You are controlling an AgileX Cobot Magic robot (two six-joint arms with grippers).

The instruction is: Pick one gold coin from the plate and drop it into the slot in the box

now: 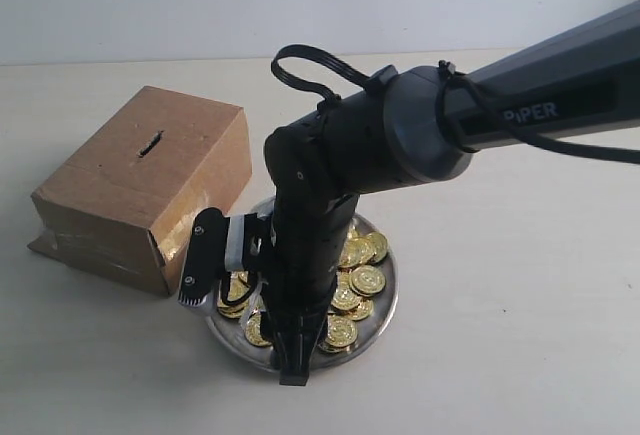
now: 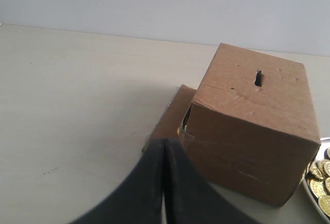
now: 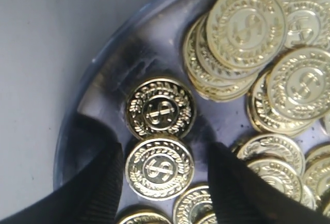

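Observation:
The silver plate [image 3: 111, 72] fills the right wrist view, holding several gold coins. One gold coin [image 3: 160, 168] lies flat between the two fingers of my right gripper [image 3: 166, 152], which is open just over the plate's floor. A second coin [image 3: 160, 108] touches it on the far side. In the exterior view the right arm points steeply down into the plate [image 1: 386, 300], its gripper [image 1: 291, 367] at the near rim. The brown box [image 1: 140, 190] stands left of the plate, slot [image 1: 150, 144] on top. My left gripper [image 2: 164, 149] is shut and empty, well back from the box [image 2: 247, 131] and its slot [image 2: 258, 78].
A heap of overlapping coins [image 3: 247, 33] lies deeper in the plate, beyond the right gripper's fingers. The right arm's wrist camera [image 1: 203, 255] hangs close to the box's near corner. A cardboard flap [image 2: 175, 116] juts out at the foot of the box on the pale table [image 2: 77, 105].

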